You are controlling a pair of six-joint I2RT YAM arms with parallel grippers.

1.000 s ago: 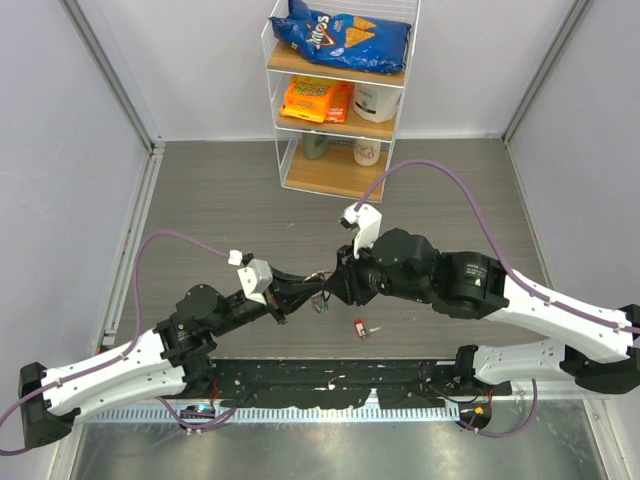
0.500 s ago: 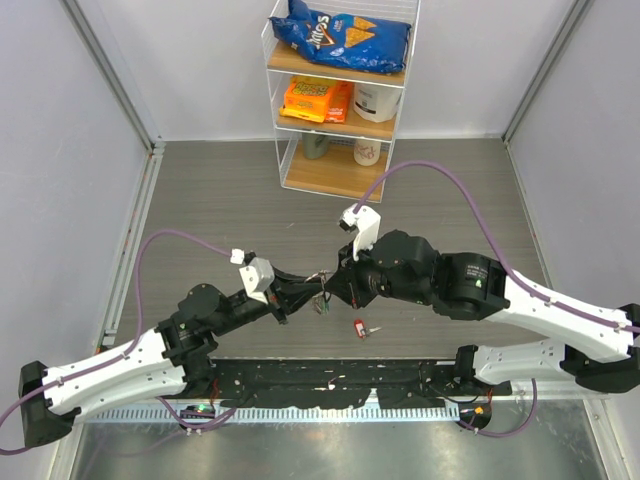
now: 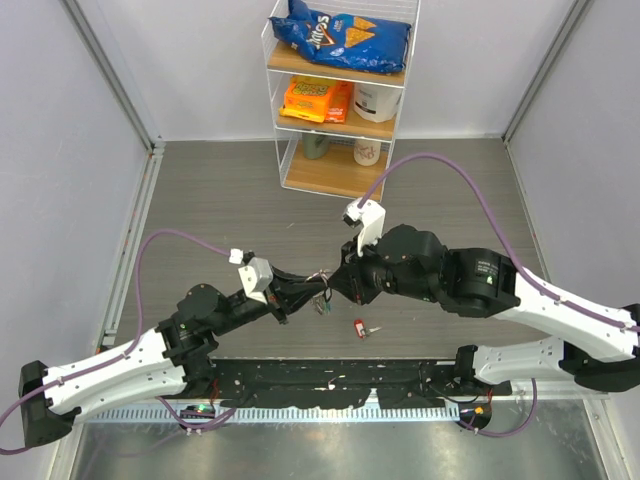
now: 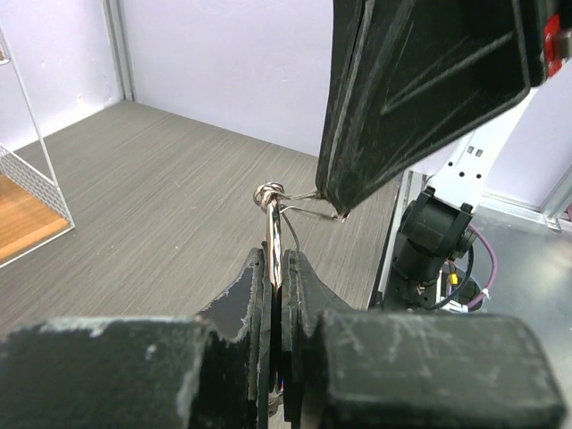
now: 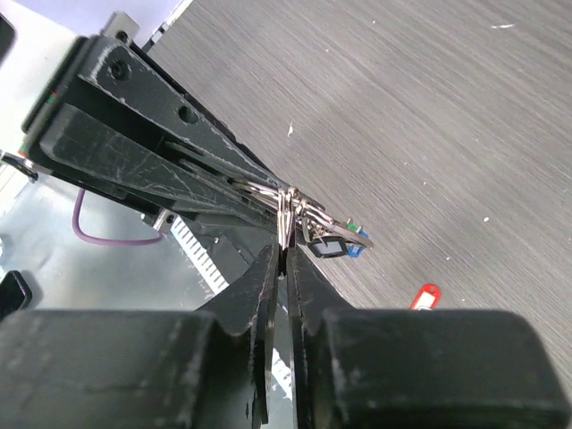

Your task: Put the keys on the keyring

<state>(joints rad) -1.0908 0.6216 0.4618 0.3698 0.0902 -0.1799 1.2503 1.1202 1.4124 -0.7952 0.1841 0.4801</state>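
Below everything, a grey wood-grain counter [image 3: 220, 200], with a loaded white wire shelf unit [image 3: 325, 172] at the far wall. Over the middle of it, two arms meeting tip to tip. Left claw [image 4: 275, 268] shut flat on the keyring [image 4: 273, 234], gripping its near edge. Right claw [image 5: 284, 264] pinched close on the same ring's wire from the opposite side, well above the counter. Just beside the ring, seemingly hanging from it, a green key [image 5: 357, 230] and a blue key [image 5: 347, 251]. Apart on the counter, near the right arm, a red key [image 5: 426, 296], not yet threaded. Likely to go wrong: prying the coil with both claws so tight and close together, risking a slip of the thin wire out of one grip, a twist of the ring, or a drop of ring and hung keys. Also risky: letting go to fetch the red key, leaving the ring held one-sided and free to swing. By count: two arms, two claws, one keyring, three keys, two at the ring and one on the counter.
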